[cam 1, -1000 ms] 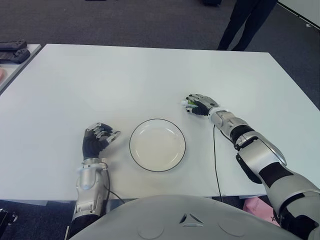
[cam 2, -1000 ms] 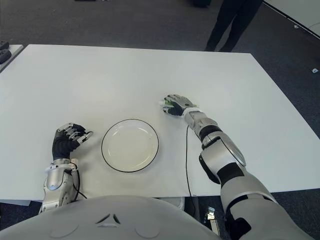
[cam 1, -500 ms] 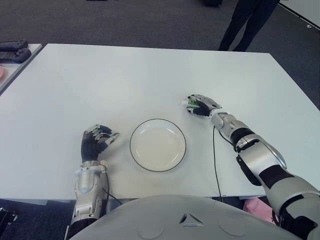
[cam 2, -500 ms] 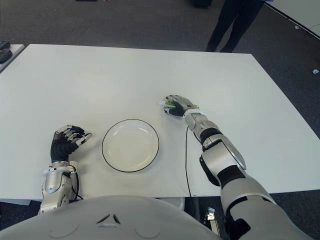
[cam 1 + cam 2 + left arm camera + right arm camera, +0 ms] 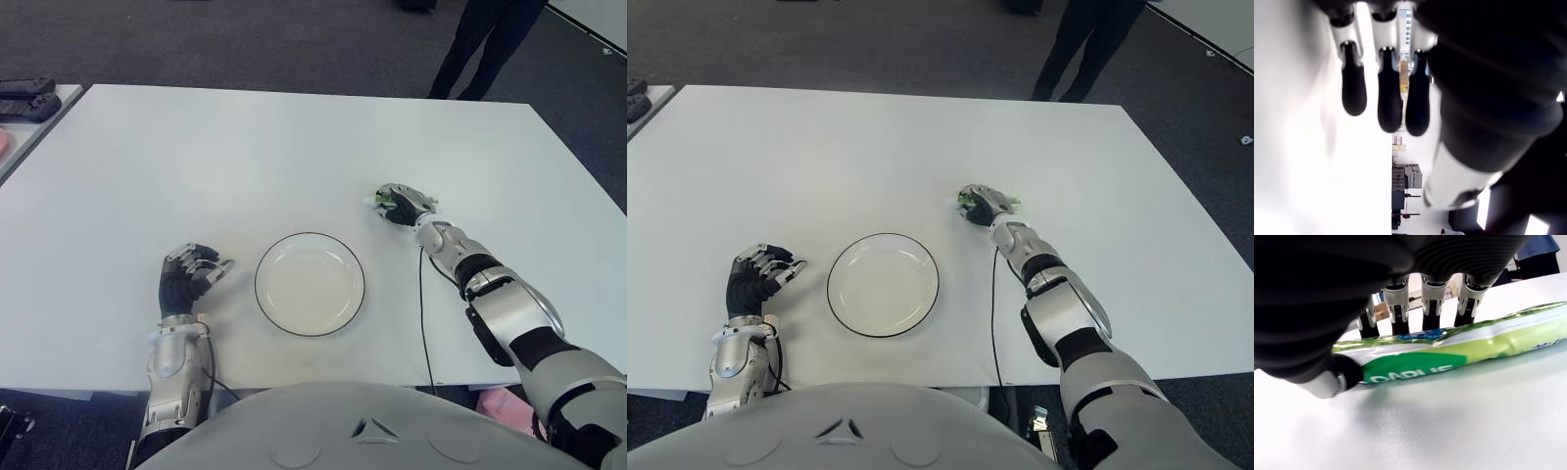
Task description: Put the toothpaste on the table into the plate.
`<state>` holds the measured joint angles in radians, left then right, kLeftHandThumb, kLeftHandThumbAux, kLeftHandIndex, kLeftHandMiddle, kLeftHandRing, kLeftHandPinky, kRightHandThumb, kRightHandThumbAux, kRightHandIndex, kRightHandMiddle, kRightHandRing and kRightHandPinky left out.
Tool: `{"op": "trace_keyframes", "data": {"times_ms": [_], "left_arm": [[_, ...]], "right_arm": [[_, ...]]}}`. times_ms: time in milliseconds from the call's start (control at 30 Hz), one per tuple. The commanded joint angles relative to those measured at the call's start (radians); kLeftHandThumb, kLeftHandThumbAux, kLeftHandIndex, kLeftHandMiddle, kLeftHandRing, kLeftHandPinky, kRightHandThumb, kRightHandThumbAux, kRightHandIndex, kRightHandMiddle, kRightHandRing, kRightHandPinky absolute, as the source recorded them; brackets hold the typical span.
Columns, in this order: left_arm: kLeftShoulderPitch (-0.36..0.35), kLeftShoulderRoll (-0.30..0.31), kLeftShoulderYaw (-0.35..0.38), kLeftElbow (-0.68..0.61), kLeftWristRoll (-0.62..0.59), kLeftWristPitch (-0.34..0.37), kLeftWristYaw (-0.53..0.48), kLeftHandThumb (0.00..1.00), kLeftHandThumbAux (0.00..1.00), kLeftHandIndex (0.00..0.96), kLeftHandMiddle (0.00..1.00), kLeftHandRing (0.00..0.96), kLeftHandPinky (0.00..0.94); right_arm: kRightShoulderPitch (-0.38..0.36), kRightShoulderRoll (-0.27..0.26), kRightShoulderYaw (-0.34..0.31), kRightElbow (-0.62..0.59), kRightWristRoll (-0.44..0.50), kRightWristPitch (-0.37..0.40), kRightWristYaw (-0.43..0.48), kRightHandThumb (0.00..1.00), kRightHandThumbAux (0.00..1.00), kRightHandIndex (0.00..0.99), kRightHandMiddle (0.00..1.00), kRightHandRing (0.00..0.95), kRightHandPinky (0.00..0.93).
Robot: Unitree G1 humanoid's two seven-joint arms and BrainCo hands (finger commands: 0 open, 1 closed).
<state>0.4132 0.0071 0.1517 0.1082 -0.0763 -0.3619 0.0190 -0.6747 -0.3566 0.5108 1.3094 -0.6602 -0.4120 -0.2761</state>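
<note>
The toothpaste (image 5: 1449, 350) is a green and white tube lying on the white table (image 5: 196, 166), to the right of the plate and a little farther back. My right hand (image 5: 400, 208) covers it, so only a bit of green (image 5: 966, 199) shows in the eye views. In the right wrist view the fingers (image 5: 1431, 308) curl down behind the tube and the thumb presses its near side. The tube still touches the table. The white plate (image 5: 259, 284) with a dark rim holds nothing. My left hand (image 5: 191, 274) shows idle to the left of the plate, fingers (image 5: 1383, 98) curled.
A person's legs (image 5: 480, 49) stand beyond the table's far edge. Black devices (image 5: 24, 98) lie on a side table at the far left. A thin black cable (image 5: 422, 313) runs along my right forearm to the near edge.
My right hand has shifted slightly to the right, away from the plate, and turned over the tube. The left hand has barely moved.
</note>
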Motion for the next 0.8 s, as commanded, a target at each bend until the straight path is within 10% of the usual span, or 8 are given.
{"op": "trace_keyframes", "data": {"times_ms": [33,800], "left_arm": [[0.008,0.002,0.004,0.024,0.002,0.044,0.000,0.000,0.998,0.568,0.553,0.558,0.535],[0.004,-0.008,0.002,0.013,0.009,0.052,0.016,0.001,0.998,0.561,0.537,0.545,0.529]], "right_arm": [[0.080,-0.001,0.018,0.034,-0.019,-0.003,-0.015,0.723,0.699,0.438,0.706,0.722,0.729],[0.075,-0.023,0.029,-0.015,-0.025,-0.076,-0.174,0.720,0.715,0.440,0.858,0.844,0.847]]}}
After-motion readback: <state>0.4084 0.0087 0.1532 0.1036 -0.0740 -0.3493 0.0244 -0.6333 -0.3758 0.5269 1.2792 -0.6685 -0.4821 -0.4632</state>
